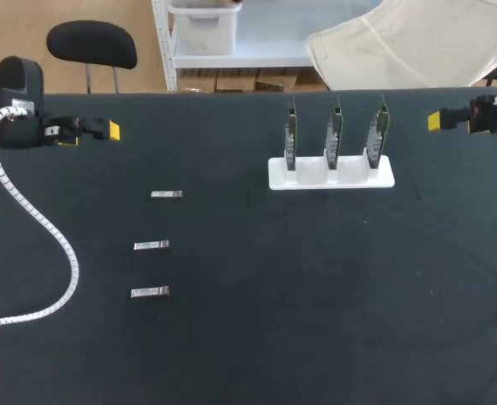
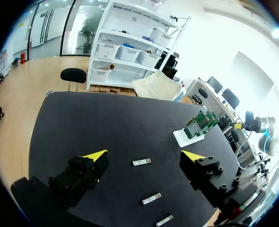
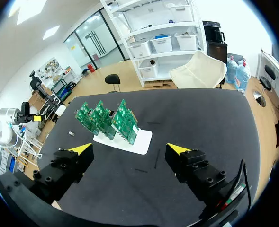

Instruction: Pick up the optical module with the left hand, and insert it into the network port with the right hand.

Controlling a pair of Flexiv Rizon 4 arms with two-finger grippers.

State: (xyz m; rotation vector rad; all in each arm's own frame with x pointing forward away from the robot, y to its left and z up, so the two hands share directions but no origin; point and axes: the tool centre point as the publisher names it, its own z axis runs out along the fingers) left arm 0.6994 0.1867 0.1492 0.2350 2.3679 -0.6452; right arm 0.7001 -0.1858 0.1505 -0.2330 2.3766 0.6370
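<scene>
A white rack (image 1: 385, 180) stands right of the surface's (image 1: 316, 295) middle, near the far edge, holding three green circuit boards (image 1: 335, 131) upright side by side. Well to the left of the rack, three optical modules (image 1: 166, 195) lie flat in a loose column running toward the near edge: the second (image 1: 151, 245) and third (image 1: 150, 292) sit nearer than the rack's front. All three are apart from each other and touched by nothing.

A broad bare stretch separates the modules from the rack, and everything nearer than the rack is open too.

The left jaws hang far to the rack's left, by the surface's far left corner, level with the boards. They are released, with the yellow tips (image 2: 95, 154) spread wide. A white ribbed cable (image 1: 37, 219) trails from that arm across the surface's left margin, left of the modules. The right jaws hang just right of the rack, at the right edge, also spread wide with their yellow tips (image 3: 177, 149) apart.

The left wrist view shows the modules (image 2: 141, 161) under and ahead of its fingers, and the rack (image 2: 182, 137) beyond. The right wrist view shows the boards' (image 3: 122, 118) green faces, which the head view gives only edge-on.
</scene>
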